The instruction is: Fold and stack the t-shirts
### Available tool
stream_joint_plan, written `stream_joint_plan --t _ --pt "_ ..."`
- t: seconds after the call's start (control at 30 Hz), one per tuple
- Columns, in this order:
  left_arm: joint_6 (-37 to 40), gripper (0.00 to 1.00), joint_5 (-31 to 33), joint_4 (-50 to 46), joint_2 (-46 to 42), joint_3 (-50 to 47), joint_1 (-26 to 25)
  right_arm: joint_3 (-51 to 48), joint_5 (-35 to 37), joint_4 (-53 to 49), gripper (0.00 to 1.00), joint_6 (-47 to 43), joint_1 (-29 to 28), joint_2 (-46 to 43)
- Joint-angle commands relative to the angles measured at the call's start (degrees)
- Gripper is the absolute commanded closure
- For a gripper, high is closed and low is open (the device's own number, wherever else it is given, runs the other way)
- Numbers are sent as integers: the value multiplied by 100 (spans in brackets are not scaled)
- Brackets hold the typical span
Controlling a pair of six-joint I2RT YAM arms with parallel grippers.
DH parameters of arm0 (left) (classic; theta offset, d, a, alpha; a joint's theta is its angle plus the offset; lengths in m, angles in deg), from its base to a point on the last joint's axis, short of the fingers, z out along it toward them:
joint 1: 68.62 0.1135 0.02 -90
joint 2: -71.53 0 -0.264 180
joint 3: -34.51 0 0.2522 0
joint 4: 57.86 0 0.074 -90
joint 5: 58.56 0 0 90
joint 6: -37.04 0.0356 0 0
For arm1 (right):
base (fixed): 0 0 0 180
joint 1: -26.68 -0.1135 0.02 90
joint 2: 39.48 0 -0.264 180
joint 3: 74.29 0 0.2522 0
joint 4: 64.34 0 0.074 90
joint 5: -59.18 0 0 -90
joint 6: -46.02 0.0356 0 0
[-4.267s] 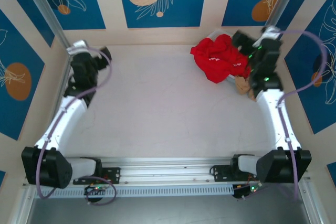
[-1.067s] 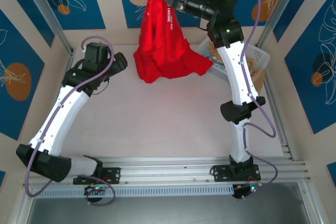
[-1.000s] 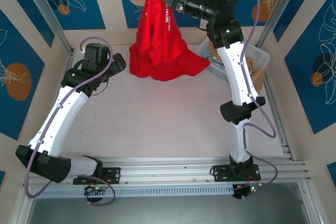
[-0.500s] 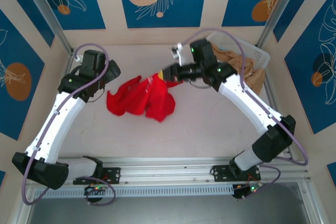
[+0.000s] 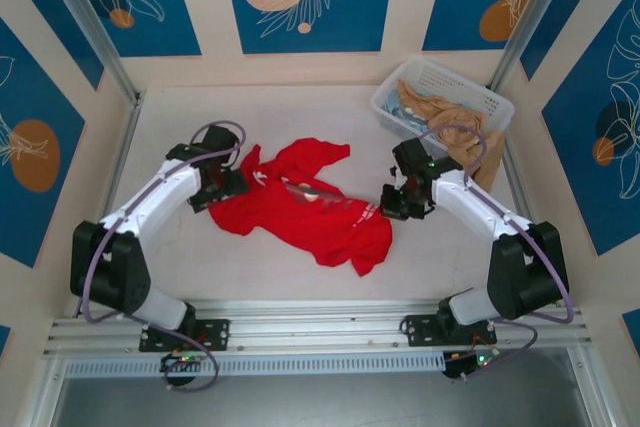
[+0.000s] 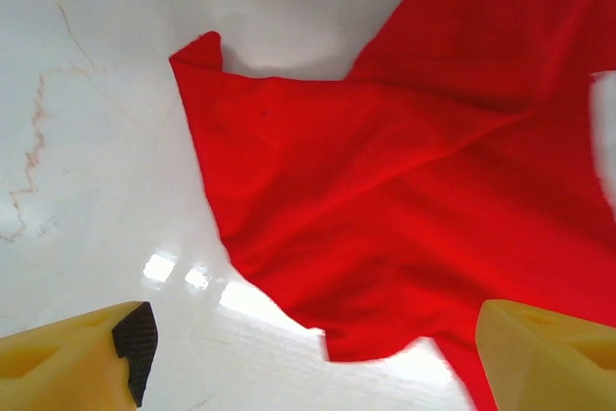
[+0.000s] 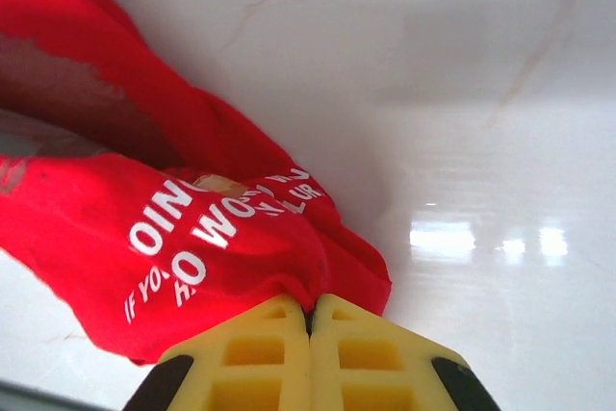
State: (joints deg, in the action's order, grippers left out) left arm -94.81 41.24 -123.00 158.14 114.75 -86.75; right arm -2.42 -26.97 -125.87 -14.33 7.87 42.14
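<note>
Overhead, a bright red short-sleeved cloth t-shirt (image 5: 300, 209) lies crumpled and half spread on the white marble-veined table (image 5: 290, 117), well apart from the white plastic lattice basket (image 5: 487, 97) and nearer the arm bases than it. The right gripper (image 5: 392, 202) sits between the basket and the garment, at the hem edge that faces the basket. In the right wrist view its yellow jaws are pressed together (image 7: 310, 313) with a fold of red cloth (image 7: 192, 238) pinched at their tips, probably to anchor that edge while the cloth is drawn flat.

The left gripper (image 5: 215, 187) is at the shirt edge farthest from the basket. Its jaws stand wide apart (image 6: 313, 358) and hold nothing, straddling a pointed corner of cloth (image 6: 404, 190), so it appears lined up to take that corner. Judged from the wrinkles and overlapping layers, the task is at the spreading step, with no fold yet made.

Several details cannot be read:
- The printed figure shows as a greyish patch, largely tucked under folds.
- The white lettering is partly legible but cut off by creases.
- Sleeves and collar cannot be told apart with confidence.
- Both fingertips of the left gripper are cropped by the frame, so contact with the table cannot be judged.
- Tan cloth (image 5: 432, 107) fills the basket, and what it is remains unclear.
</note>
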Motion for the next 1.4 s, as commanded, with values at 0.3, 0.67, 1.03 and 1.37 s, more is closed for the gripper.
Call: stream_joint_plan --t 0.3,0.67,1.03,1.37 --pt "1483 25 -1125 984 524 -468 645 1582 570 -634 99 -106 736 676" --pt "1405 14 -2137 1446 29 -1521 350 1490 965 -1023 47 315 746 383" --pt "854 62 -1837 2105 610 -1614 84 -1490 -724 782 41 1906 812 -563" --pt "234 100 -1420 1810 -301 -1154 108 -1536 -749 1959 46 2569 1146 546"
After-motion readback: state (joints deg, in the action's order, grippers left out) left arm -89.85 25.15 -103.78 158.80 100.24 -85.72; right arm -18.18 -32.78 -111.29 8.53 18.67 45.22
